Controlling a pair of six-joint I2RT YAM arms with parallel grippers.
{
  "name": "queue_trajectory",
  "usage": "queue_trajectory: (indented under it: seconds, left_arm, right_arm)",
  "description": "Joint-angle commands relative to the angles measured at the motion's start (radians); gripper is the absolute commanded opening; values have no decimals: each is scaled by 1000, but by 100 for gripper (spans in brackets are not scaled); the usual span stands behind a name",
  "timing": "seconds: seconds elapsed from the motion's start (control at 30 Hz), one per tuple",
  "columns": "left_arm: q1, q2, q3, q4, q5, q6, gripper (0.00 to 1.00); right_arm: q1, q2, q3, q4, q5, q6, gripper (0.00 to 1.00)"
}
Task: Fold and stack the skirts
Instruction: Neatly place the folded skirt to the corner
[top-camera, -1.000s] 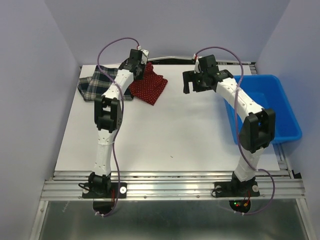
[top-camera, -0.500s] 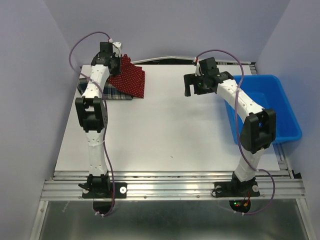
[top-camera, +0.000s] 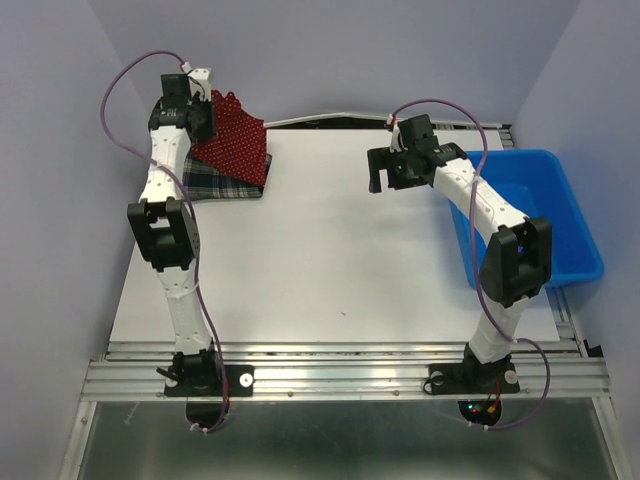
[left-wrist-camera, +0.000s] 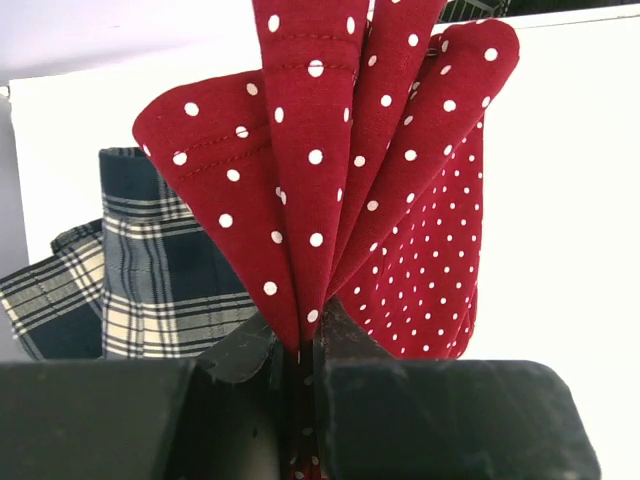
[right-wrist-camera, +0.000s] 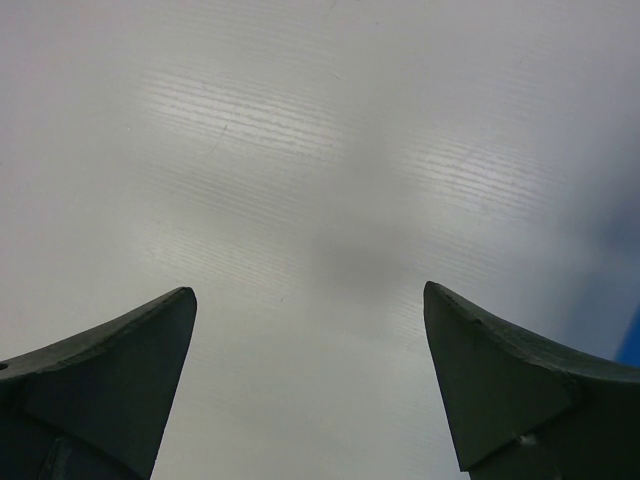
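Note:
The red polka-dot skirt (top-camera: 235, 145) hangs bunched from my left gripper (top-camera: 200, 118) at the table's far left corner, and its lower part drapes over the plaid skirt (top-camera: 220, 182). In the left wrist view my left gripper (left-wrist-camera: 305, 335) is shut on the gathered red skirt (left-wrist-camera: 330, 170), with the plaid skirt (left-wrist-camera: 140, 270) lying flat behind it on the left. My right gripper (top-camera: 392, 170) is open and empty above the white table at the far middle. In the right wrist view its fingers (right-wrist-camera: 310, 300) stand wide apart over bare table.
A blue plastic bin (top-camera: 540, 215) stands at the table's right edge, beside my right arm. The white table top (top-camera: 340, 260) spreads between the arms. Grey walls close in the left, back and right sides.
My left gripper has carried the red skirt leftward and up, from beside the plaid skirt to over it. The right arm has barely moved.

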Motion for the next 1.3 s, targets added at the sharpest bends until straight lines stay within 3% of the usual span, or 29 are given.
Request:
queue_trajectory:
  seconds: [0.0,0.23,0.37,0.47,0.67,0.7,0.77,0.83,0.93,1.27]
  left_arm:
    - [44,-58,0,44,40,0,0]
    - [95,-4,-16,59,51,-11,0]
    - [123,36,-8,56,85,-4,11]
    - [147,54,-19,81,86,-26,11]
    - [222,99,-7,98,144,-87,29]
    - [238,99,-1,98,149,-77,43]
    - [247,96,15,86,144,-64,48]
    - [255,80,33,64,128,-53,59]
    - [258,34,27,55,60,-23,64]
    - [258,-254,-178,84,-38,129,71]
  right_arm:
    - [-6,-41,-7,18,-8,-6,100]
    - [-6,-30,-9,15,-18,-6,100]
    - [-6,-29,-12,10,-17,-12,100]
    - [-6,-30,-17,7,-17,-12,100]
    - [-6,-32,-17,3,-9,-16,100]
    - [-6,-38,-17,1,-4,-21,100]
    - [-6,-44,-15,0,2,-23,100]
    - [-6,-49,-14,-5,6,-24,100]
    - [-6,-55,-7,-6,14,-24,100]
    - [-29,-114,-18,-6,32,-72,100]
